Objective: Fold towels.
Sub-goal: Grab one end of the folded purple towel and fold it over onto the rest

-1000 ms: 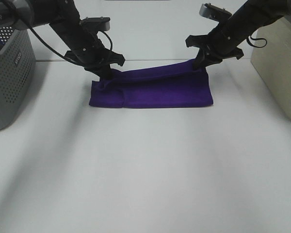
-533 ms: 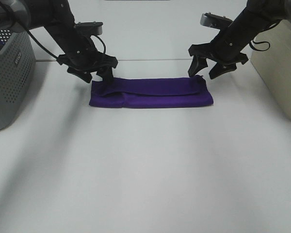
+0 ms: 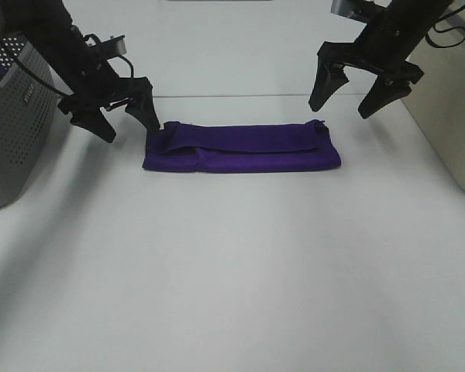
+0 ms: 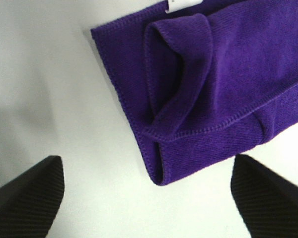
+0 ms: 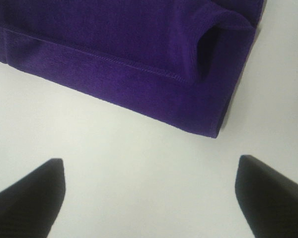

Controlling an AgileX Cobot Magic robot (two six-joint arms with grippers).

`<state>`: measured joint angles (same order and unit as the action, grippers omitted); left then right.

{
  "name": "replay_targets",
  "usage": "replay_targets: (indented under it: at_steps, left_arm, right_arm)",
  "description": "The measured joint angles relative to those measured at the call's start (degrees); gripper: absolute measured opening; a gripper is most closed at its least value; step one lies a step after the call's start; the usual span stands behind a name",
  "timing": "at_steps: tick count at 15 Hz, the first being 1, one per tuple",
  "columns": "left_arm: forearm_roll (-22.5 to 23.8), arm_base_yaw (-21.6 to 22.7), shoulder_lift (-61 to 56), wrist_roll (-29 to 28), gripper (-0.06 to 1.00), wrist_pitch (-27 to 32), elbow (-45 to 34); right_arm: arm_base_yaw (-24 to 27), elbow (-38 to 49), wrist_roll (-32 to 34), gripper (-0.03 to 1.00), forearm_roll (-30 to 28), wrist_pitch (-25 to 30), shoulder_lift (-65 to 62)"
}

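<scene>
the purple towel [image 3: 240, 147] lies on the white table [image 3: 232, 279] as a long narrow band, far of centre, its white tag [image 4: 183, 5] showing at the left end. a second ago both grippers pinched its far edge, lifted off the table; that edge has since been laid over the near part and let go, so this lengthwise fold looks done, with a crosswise fold likely next. the left end sits rumpled, one flap curled open, and the right end shows a small open loop.

the left gripper [image 3: 129, 130] has backed off toward the grey perforated basket [image 3: 12, 132], jaws spread wide, holding nothing. the right gripper [image 3: 341, 111] has risen above the right end, near the beige bin [image 3: 449, 116], jaws likewise spread and empty.
</scene>
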<state>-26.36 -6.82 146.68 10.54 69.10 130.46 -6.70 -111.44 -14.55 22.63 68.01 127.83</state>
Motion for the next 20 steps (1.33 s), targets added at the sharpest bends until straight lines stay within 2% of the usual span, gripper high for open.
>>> replay_targets:
  at_steps: [5,8,10,13,14,15,16,17,19,20]
  left_arm:
    - [-2.9,1.4,3.4,1.4,0.83,0.2,0.2]
    - [-9.5,1.3,5.4,2.1,0.80,0.3,1.5]
    - [-12.6,0.2,6.4,2.1,0.77,0.1,1.9]
    - [-13.4,-3.6,8.0,1.1,0.68,-1.4,3.4]
    - [-11.7,-5.0,8.4,-0.8,0.60,-2.5,4.1]
    - [-8.8,-5.7,8.5,-1.3,0.25,-3.4,4.1]
    - [-8.0,-5.7,8.5,-1.3,0.09,-3.5,4.1]
    - [-7.6,-5.7,8.5,-1.1,0.03,-3.5,4.1]
    - [-5.6,-5.8,8.1,-1.0,0.03,-2.5,4.1]
    - [-1.9,-5.8,7.4,-0.9,0.03,-1.0,4.5]
  right_arm:
    - [0.0,-0.1,0.7,0.90,-0.1,1.6,-0.5]
    - [0.0,-0.1,0.8,0.90,-0.1,1.7,-0.5]
    - [0.0,-0.1,2.1,0.90,-0.1,1.7,-0.5]
    - [0.0,-0.1,4.0,0.90,0.1,1.7,-0.5]
    - [0.0,-0.1,5.7,0.90,0.6,1.7,-0.6]
    - [0.0,-0.1,6.8,0.90,1.2,1.7,-1.1]
    - [0.0,-0.1,6.8,0.90,1.3,1.7,-1.8]
    - [0.0,-0.1,6.8,0.90,1.4,1.7,-3.1]
    - [0.0,-0.1,6.9,0.90,1.4,1.8,-5.7]
    - [0.0,-0.1,6.9,0.90,1.2,1.8,-7.0]
